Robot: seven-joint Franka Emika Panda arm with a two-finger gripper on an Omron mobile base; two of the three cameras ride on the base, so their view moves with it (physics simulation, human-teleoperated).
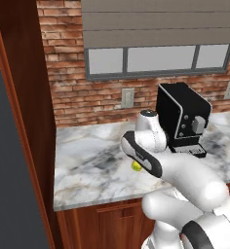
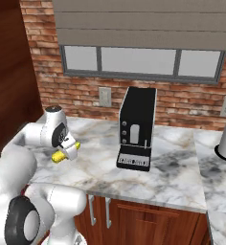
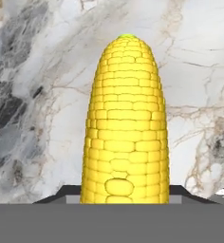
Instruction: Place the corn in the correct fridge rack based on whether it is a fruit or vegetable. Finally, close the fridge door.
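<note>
On the marble counter (image 1: 87, 165), left of the black coffee machine (image 1: 182, 119), the corn (image 3: 127, 123) lies lengthwise between the jaws of the gripper (image 2: 69, 149), which has closed on it (greenish tip pointing away from the hand). The cob is round and tapered, so a fast lift or swing toward the fridge could likely let it roll or slide free.

A black coffee machine (image 1: 182, 118) stands on a grey-veined marble counter (image 1: 87, 165) against a red brick wall (image 1: 78, 92), below a window (image 1: 158, 59) with a lowered grey blind (image 1: 161, 22). A pale outlet plate (image 1: 127, 97) sits left of the machine; brown wooden cabinets (image 2: 148, 220) run beneath the counter.
</note>
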